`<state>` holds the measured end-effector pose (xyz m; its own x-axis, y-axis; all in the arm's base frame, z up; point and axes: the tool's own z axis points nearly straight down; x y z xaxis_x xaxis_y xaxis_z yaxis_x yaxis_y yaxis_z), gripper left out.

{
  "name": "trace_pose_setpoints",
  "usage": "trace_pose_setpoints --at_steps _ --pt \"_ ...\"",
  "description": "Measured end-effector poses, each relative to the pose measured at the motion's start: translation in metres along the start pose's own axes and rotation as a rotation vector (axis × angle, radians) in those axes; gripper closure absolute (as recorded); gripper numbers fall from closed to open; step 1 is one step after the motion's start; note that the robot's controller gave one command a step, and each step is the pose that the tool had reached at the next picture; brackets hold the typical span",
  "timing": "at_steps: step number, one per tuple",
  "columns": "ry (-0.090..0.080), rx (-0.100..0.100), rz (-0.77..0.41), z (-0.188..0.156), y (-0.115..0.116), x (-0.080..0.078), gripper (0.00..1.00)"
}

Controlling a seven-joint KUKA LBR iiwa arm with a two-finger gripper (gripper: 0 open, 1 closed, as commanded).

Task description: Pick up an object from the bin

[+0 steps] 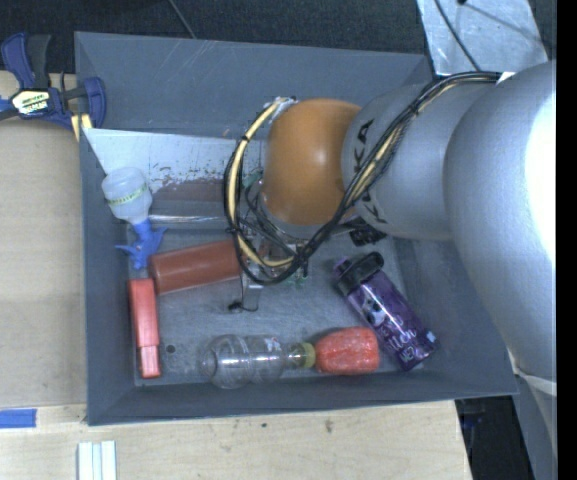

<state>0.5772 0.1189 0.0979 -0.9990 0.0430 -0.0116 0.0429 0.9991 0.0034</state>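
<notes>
My gripper (pixel 250 296) reaches down from under the arm's orange cover into the middle of the bin. It stands just at the right end of a reddish-brown cylinder (pixel 194 266) that lies on its side. Nothing shows held in it. In front of it, along the near wall, a clear plastic bottle (pixel 240 359) lies with a red strawberry-like toy (pixel 348 351) at its right end. A purple bottle with a black cap (pixel 386 311) lies to the right of the gripper.
A flat red bar (pixel 145 326) lies along the left wall. A clear cup with a green band (pixel 126 194) and a small blue piece (pixel 142 244) sit in the left back corner, beside a clear wrapper (pixel 186 204). The arm covers the bin's back right.
</notes>
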Motion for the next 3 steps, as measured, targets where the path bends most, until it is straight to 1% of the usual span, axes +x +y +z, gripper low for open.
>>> trace_pose_setpoints --at_steps 1,2,3 --pt "0.009 0.003 0.033 0.018 0.024 -0.028 1.0" --pt "0.009 0.003 0.033 0.017 0.024 -0.028 1.0" --pt "0.008 0.003 0.011 -0.124 0.014 -0.011 1.0"
